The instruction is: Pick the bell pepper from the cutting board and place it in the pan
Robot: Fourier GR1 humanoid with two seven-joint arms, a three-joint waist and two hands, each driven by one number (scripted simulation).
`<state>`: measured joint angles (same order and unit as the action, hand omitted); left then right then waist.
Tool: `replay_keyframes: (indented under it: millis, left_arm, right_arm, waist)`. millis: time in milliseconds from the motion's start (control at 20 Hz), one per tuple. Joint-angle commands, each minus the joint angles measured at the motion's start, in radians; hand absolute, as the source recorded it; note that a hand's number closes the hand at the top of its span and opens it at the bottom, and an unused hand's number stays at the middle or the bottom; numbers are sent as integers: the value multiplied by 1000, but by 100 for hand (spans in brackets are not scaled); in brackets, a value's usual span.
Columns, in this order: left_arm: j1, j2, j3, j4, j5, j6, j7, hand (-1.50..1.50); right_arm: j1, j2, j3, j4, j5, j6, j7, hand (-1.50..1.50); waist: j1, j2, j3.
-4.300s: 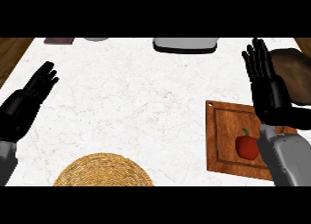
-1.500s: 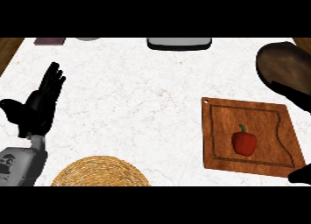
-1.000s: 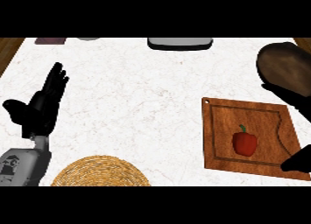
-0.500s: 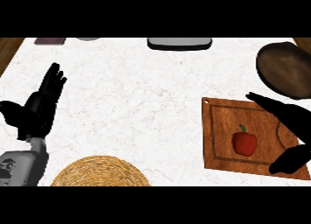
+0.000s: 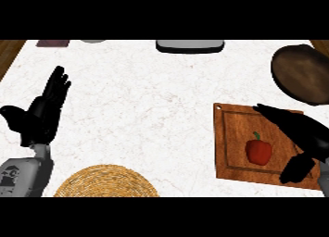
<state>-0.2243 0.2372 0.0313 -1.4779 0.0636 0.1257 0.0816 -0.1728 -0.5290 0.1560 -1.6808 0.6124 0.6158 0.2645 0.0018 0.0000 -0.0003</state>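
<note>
Over the cutting board (image 5: 230,139) at near right, our right hand (image 5: 303,134) has swung in with fingers spread, grasping nothing, just beside the red bell pepper (image 5: 258,151), pan (image 5: 306,73) waiting far right, left hand (image 5: 40,115) resting released.

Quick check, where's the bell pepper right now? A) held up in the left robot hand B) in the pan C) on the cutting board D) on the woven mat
C: the red bell pepper lies on the wooden cutting board, with the open right robot hand just beside it and not closed on it; the pan sits apart at the upper right.
</note>
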Motion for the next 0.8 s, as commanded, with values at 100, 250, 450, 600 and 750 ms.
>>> replay_keyframes:
  millis: [100,250,450,600,750]
  left_arm:
    - [-12,19,52,56,16,-55,-39,0]
    - [-10,17,43,3,4,-63,17,0]
    - [-17,-10,50,-9,-12,-53,22,0]
    - [9,-14,35,-86,-27,-42,73,0]
    - [38,-33,47,-30,-33,-49,-11,0]
  right_arm:
    - [5,38,35,41,96,18,4,-150]
    - [-19,74,27,90,130,22,2,-150]
    - [-15,104,21,63,166,50,-10,-150]
    - [-51,123,36,129,211,46,-5,-150]
    - [-31,114,38,190,255,7,-64,-150]
  waist:
    - [-2,0,0]
    - [0,0,0]
    - [-2,0,0]
    - [1,-1,0]
    - [0,0,0]
